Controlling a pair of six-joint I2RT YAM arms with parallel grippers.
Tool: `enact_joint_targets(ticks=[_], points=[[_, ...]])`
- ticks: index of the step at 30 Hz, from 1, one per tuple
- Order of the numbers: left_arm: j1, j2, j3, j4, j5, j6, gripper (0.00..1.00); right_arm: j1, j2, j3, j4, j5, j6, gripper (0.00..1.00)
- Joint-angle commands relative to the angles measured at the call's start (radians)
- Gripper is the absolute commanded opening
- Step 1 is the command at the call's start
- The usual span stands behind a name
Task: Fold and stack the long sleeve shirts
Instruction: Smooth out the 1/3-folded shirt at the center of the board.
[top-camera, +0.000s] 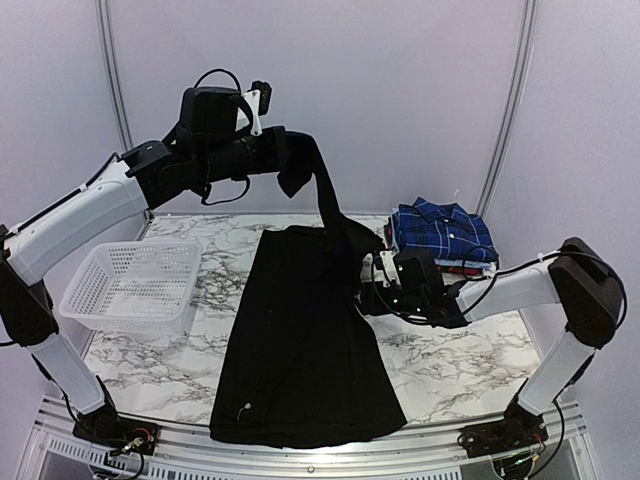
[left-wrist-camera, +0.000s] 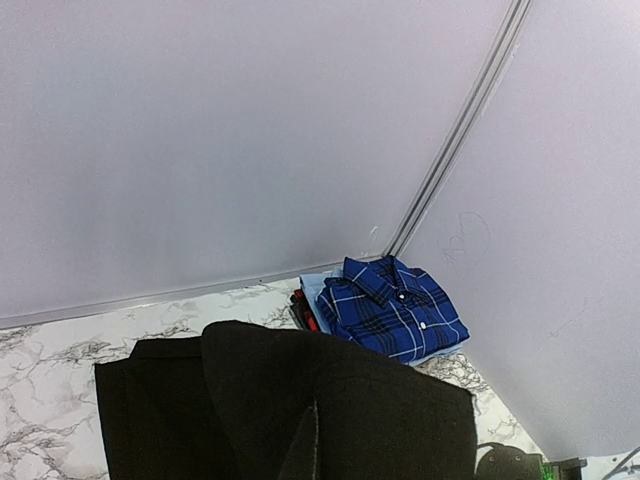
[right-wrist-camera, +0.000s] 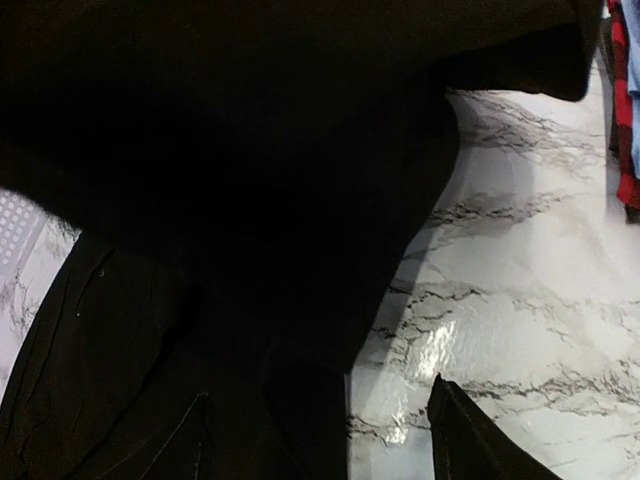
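- Folding the black shirt (top-camera: 300, 340): judged the step in hand, at the sleeve stage.
- Found flat on the desk (top-camera: 450, 360): shirt body, hem at the near edge, collar end towards the far wall.
- Found high above the desk: one sleeve (top-camera: 328, 205), strung from the left jaws down to the body's far right corner.
- Left jaws: clamped shut on the sleeve end, with the fingers buried in black cloth in the left wrist view.
- Right jaws: low at the shirt's right edge, just beside the shoulder. Open or closed: cannot tell, with only one dark finger (right-wrist-camera: 470, 440) showing over bare marble and the rest lost against the cloth. No cloth seen gripped there.
- Noted at the far right corner: stack of folded shirts, blue plaid (top-camera: 443, 232) on top, light blue and red edges beneath.
- Noted at the left: white basket (top-camera: 135, 285), near the shirt but apart from it.
- Next move, by judgement: carrying the sleeve across and down onto the body, laying it flat without dragging the shoulder out of line. Steadying the shoulder with the right jaws likely to help.
- Not yet done: final folds, and transfer onto the stack.
- Risk, by judgement: slack cloth near the left jaws catching on release.
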Motion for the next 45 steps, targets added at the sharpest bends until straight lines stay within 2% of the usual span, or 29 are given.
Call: enact_joint_targets(ticks=[1,4,6,10,12,16,22,29,33,36,42,45], points=[[0.009,-0.011,0.031,-0.012,0.006,0.025,0.0,0.014,0.069,0.105,0.094,0.062,-0.008,0.65],[0.012,-0.017,0.025,-0.015,-0.001,0.027,0.0,0.014,0.108,0.131,0.103,0.109,0.004,0.55],[0.014,-0.023,0.023,-0.015,-0.004,0.027,0.0,0.014,0.129,0.144,0.111,0.144,0.009,0.45],[0.021,-0.041,0.016,-0.017,-0.028,0.031,0.0,0.014,0.166,0.2,0.017,0.22,0.009,0.07],[0.028,-0.058,0.004,-0.02,-0.044,0.033,0.0,0.011,0.164,0.213,-0.037,0.269,-0.007,0.0],[0.048,-0.104,-0.045,-0.022,-0.077,0.033,0.0,-0.005,0.144,0.221,-0.128,0.342,-0.042,0.0],[0.063,-0.206,-0.178,-0.043,-0.166,0.025,0.0,-0.013,0.143,0.222,-0.21,0.364,-0.07,0.02],[0.068,-0.361,-0.414,-0.087,-0.215,-0.016,0.0,-0.017,0.111,0.169,-0.204,0.271,-0.081,0.29],[0.068,-0.475,-0.568,-0.098,-0.156,-0.02,0.0,-0.017,0.059,0.151,-0.208,0.193,-0.1,0.47],[0.069,-0.563,-0.665,-0.133,-0.141,-0.033,0.0,-0.02,0.012,0.152,-0.208,0.138,-0.118,0.57],[0.068,-0.664,-0.759,-0.247,-0.195,-0.091,0.0,-0.078,0.021,0.218,-0.213,0.049,-0.079,0.59],[0.068,-0.689,-0.792,-0.268,-0.146,-0.112,0.0,-0.096,0.095,0.291,-0.221,0.015,-0.071,0.57]])
